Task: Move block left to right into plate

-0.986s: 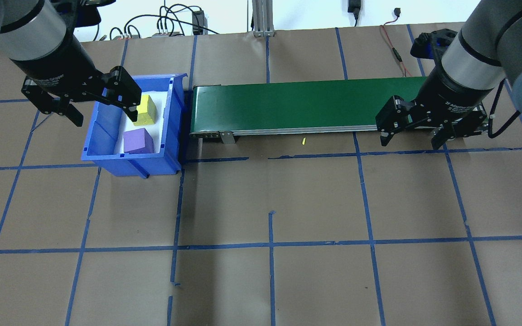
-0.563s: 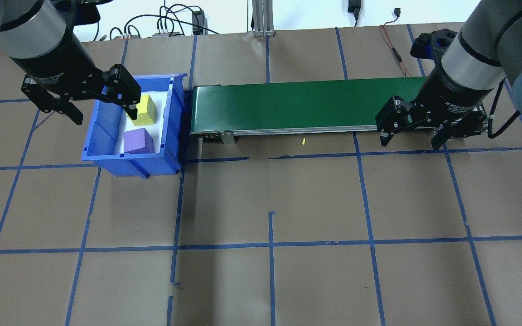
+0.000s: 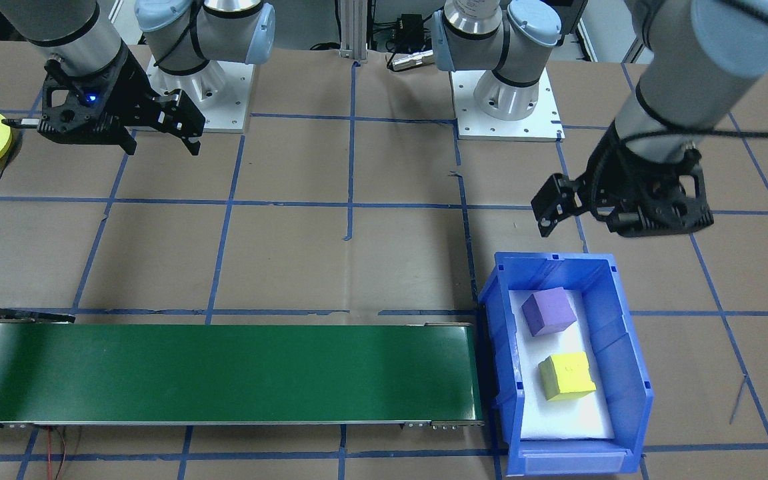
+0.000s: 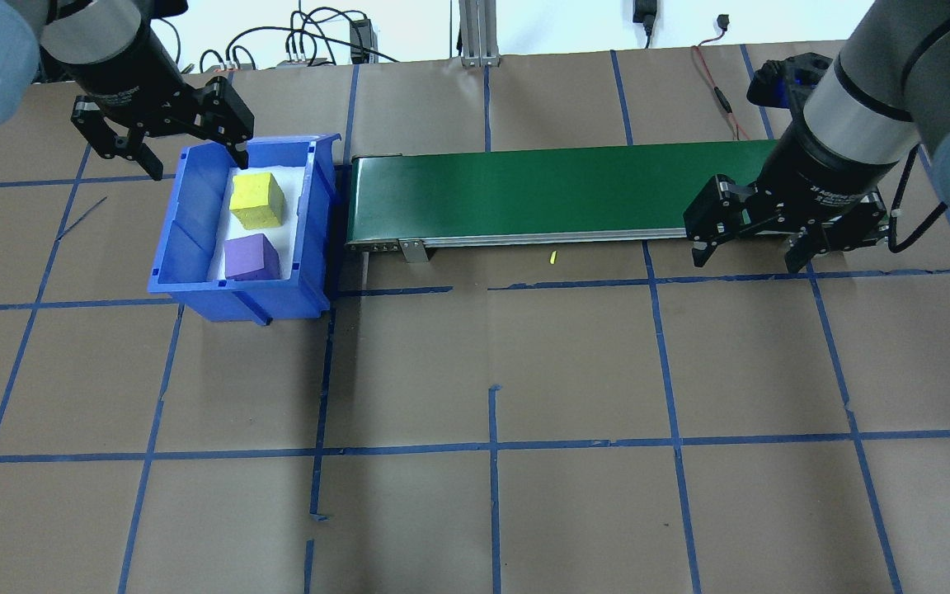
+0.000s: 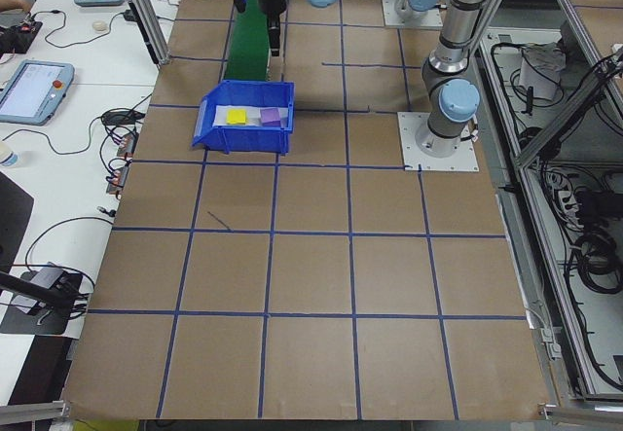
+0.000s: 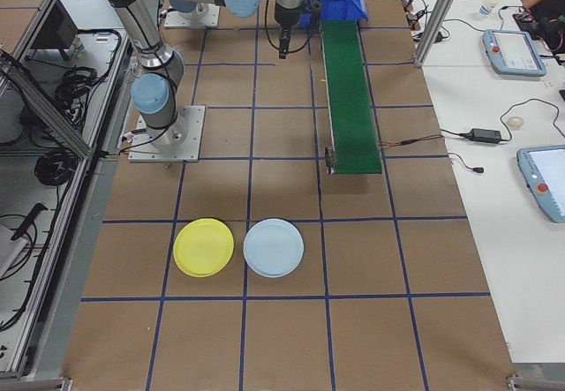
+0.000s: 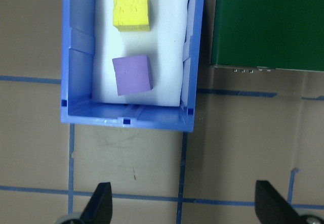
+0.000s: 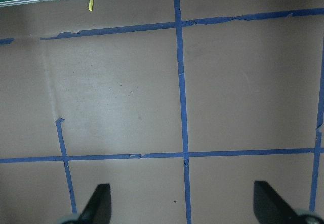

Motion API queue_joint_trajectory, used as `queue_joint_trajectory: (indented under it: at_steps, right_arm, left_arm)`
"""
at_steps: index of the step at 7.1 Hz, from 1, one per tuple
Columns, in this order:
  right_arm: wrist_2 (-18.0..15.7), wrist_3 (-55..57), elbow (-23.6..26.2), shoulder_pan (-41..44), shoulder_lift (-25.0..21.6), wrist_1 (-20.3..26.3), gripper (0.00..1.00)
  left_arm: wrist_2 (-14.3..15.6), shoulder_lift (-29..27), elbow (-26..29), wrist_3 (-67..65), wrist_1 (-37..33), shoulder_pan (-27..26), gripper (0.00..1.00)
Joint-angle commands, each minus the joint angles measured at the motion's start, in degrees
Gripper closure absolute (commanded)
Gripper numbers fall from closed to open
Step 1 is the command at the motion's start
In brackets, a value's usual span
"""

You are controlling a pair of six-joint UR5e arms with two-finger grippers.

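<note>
Left two-finger gripper now lowered slightly and pulled back toward bin's far edge, jaws spread, empty; no pick yet, grasp still pending. Blue plastic bin near tabletop's left edge: one yellow foam cube, one purple foam cube. One green conveyor belt. Right two-finger gripper spread, empty, unmoved. Two plates, one yellow round plate, one pale blue round plate.

Two blocks lie in the bin, left of the conveyor.
</note>
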Motion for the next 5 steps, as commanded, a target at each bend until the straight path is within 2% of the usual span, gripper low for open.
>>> queue_joint_trajectory:
  at_steps: [1, 2, 3, 5]
  right_arm:
    - [0.1, 0.0, 0.1, 0.0, 0.0, 0.0, 0.0]
    - [0.1, 0.0, 0.1, 0.0, 0.0, 0.0, 0.0]
    - [0.1, 0.0, 0.1, 0.0, 0.0, 0.0, 0.0]
    - [0.1, 0.0, 0.1, 0.0, 0.0, 0.0, 0.0]
  left_arm:
    - [-0.2, -7.0, -2.6, 5.2, 4.3, 4.1, 0.0]
    - [0.4, -8.0, -6.1, 5.0, 6.9, 4.5, 0.0]
    - [0.6, -8.7, -10.8, 4.7, 13.0, 4.8, 0.0]
    - [0.0, -9.8, -14.2, 4.7, 15.6, 4.8, 0.0]
